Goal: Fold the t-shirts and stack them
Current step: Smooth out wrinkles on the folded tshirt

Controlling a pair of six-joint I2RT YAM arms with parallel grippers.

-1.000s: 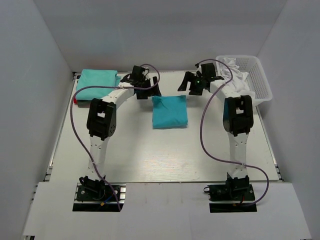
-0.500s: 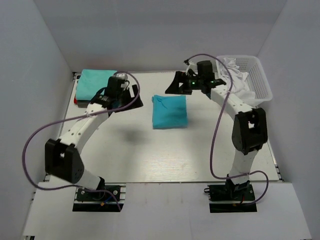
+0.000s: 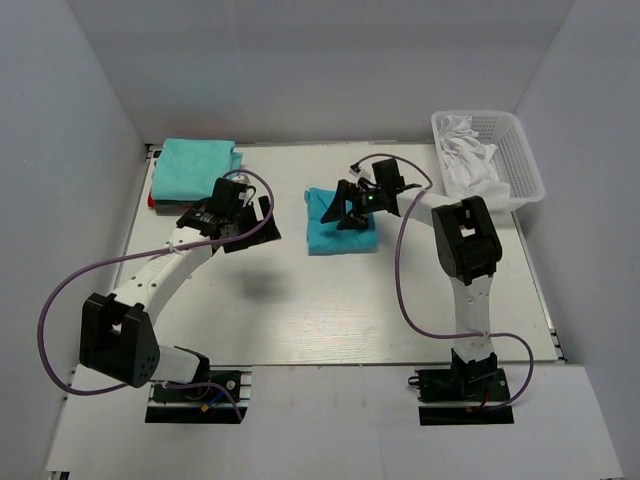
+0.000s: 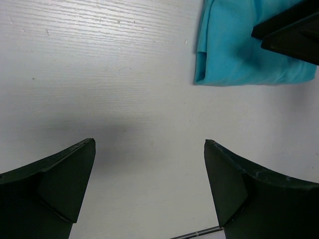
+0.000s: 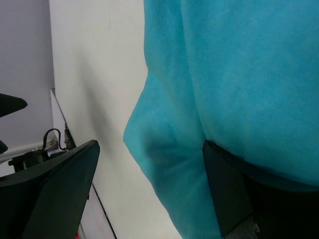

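The t-shirts lie in two places on your table (image 3: 300, 300). The turquoise t-shirt (image 3: 345, 238), folded into a rough rectangle, sits near the middle, a little toward the far side. The paler mint-teal pile (image 3: 195, 165) sits folded in the far left corner, well apart from it.

Your right gripper (image 3: 342, 207) hangs over the far left part of the turquoise t-shirt, its jaws spread wide and nothing clamped between them. In the right wrist view the cloth fills most of the picture, and a rounded fold at its edge bulges into the gap between the two dark fingers (image 5: 55, 184). Whether a finger touches the cloth you cannot tell from here.

Your left gripper (image 3: 255, 225) is over bare table just left of the turquoise t-shirt, between it and the mint-teal pile. Its jaws are also released and hold nothing. The left wrist view shows wood-grained white tabletop between its fingers, with a corner of the turquoise t-shirt at the upper right.

A white basket (image 3: 515, 150) stands at the far right corner with crumpled white cloth (image 3: 465, 160) inside.
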